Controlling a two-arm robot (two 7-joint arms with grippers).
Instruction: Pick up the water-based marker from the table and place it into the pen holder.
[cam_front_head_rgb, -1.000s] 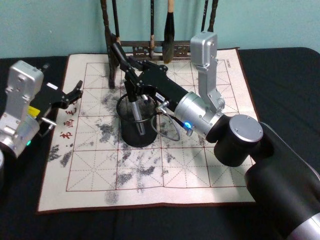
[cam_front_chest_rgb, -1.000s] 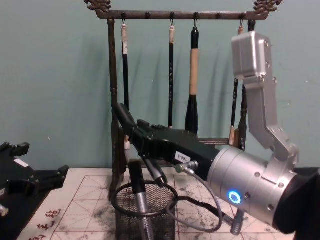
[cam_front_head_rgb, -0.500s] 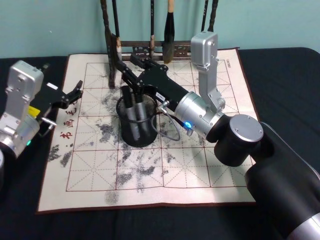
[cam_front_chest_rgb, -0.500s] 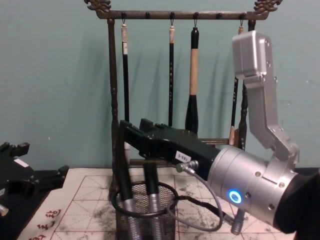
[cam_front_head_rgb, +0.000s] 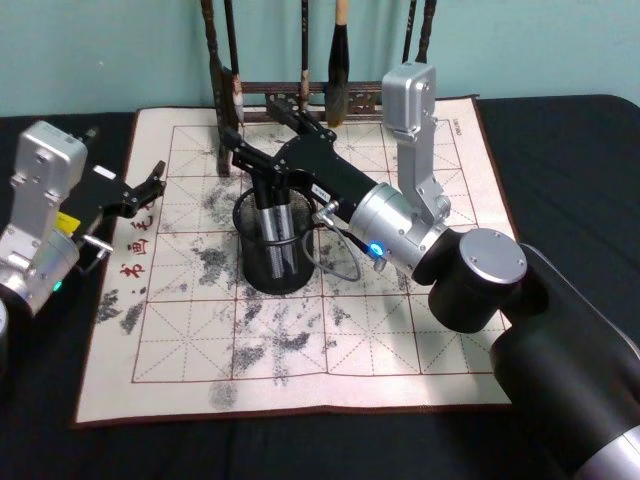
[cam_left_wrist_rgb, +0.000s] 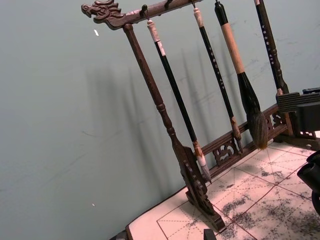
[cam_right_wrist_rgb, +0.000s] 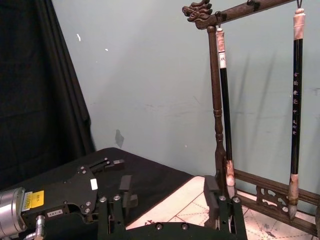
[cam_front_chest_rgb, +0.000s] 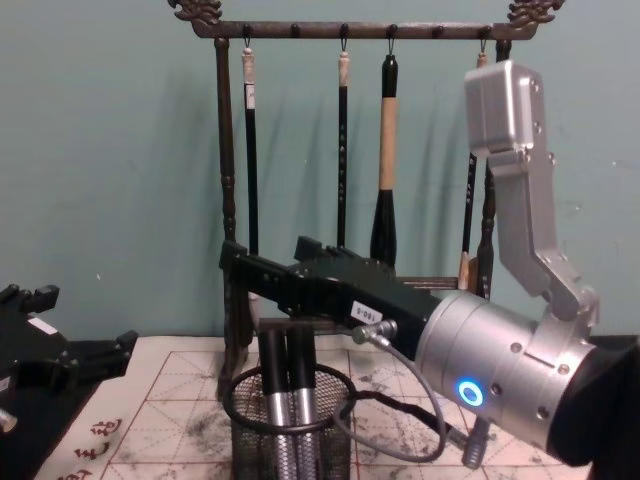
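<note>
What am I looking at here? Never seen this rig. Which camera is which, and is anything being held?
It is a two-armed robot at a dark table. One camera sits on its head, one on its chest, and one on each wrist. On the table lie a calligraphy mat, a brush rack and a mesh pen holder. The right gripper hangs open above the holder, holding nothing. Two markers stand inside. The left gripper is parked open at the mat's left edge.

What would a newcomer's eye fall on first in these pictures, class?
Probably the right gripper, hanging open above the pen holder at mid-mat, where two markers stand upright. Next, the tall brush rack with hanging brushes at the table's far edge, and the left gripper parked to the left.
</note>
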